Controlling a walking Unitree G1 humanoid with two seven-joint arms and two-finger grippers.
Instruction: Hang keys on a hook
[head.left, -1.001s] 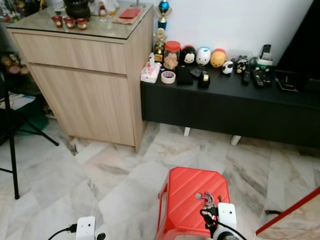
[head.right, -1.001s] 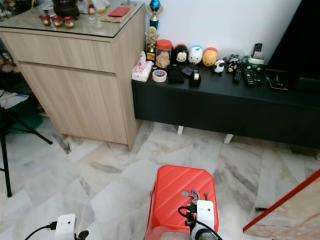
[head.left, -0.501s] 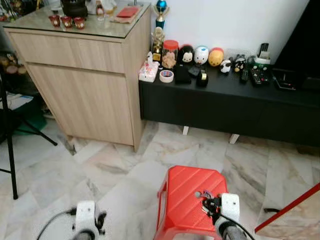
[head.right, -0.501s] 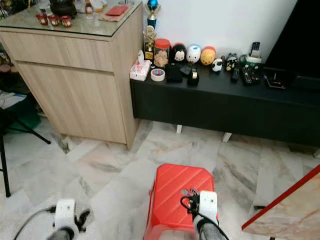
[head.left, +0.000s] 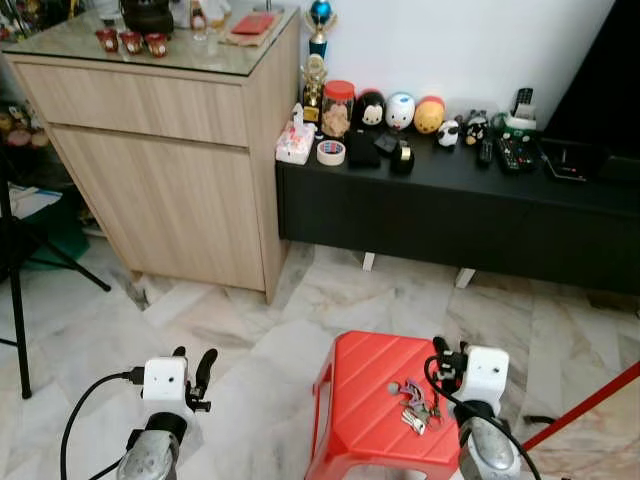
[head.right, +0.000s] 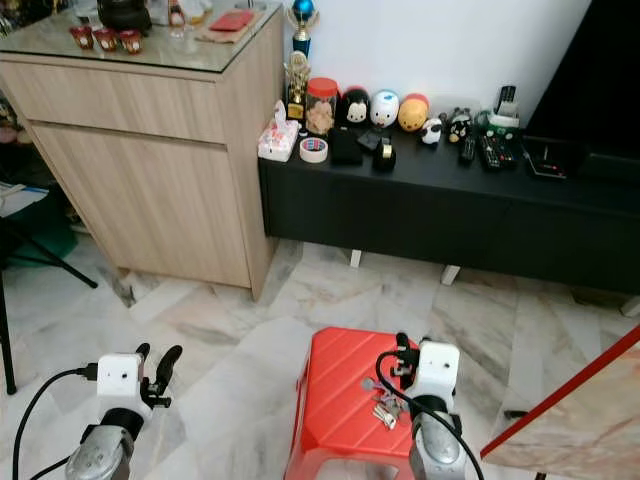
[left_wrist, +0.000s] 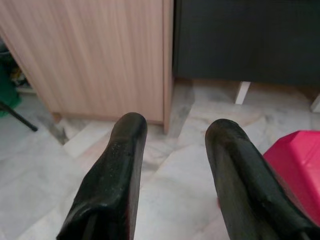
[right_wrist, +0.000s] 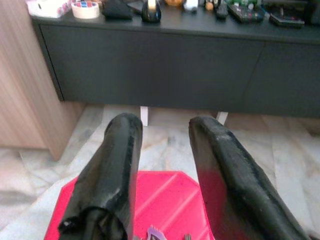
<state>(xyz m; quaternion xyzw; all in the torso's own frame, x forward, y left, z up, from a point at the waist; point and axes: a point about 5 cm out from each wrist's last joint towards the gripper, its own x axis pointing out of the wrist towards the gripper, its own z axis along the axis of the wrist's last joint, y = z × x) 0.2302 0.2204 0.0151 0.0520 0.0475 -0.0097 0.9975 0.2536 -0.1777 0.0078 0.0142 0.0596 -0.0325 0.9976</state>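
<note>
The keys (head.left: 412, 405) lie loose on the red stool (head.left: 362, 400), at about 8 o'clock from the right gripper (head.left: 446, 358) and just beside it, the bunch stretched roughly from 11 to 5 o'clock. That gripper is the nearer one, its fingers parted and empty. The left gripper (head.left: 194, 372), also parted and empty, hangs well apart over the marble floor (head.left: 230, 340).

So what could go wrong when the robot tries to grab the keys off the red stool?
The keys lie flat in a loose bunch on the red stool, near its right edge, so the open right gripper might nudge them off onto the floor. Its thick fingers may catch only one key. No hook is in view yet, so a walk probably follows.
</note>
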